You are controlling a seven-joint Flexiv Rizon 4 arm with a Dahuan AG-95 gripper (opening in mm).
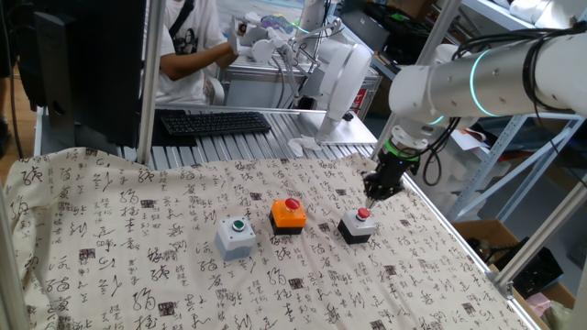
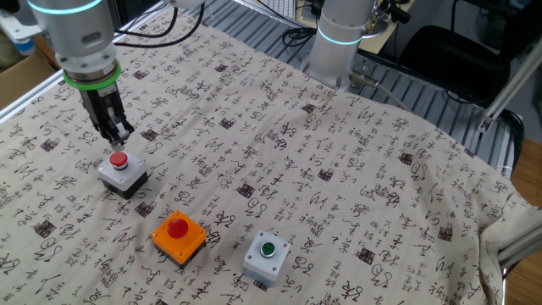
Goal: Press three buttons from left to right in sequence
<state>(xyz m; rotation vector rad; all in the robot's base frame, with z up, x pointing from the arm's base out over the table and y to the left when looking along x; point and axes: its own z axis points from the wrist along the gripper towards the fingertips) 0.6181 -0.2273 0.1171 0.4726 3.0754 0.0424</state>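
On the table, calligraphy-print cloth [image 1: 165, 266].

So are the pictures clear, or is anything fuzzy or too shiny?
In one fixed view the three buttons look sharp, the glowing ring on the robot arm is bright, and the background clutter is softer. In the other fixed view the light is even, the gripper casts only a faint shadow on the cloth, and nothing glares.

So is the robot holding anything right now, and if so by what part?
Nothing is held. The fingers are shut on themselves, pointing down just above the red cap of the white-topped button box, with no object between them.
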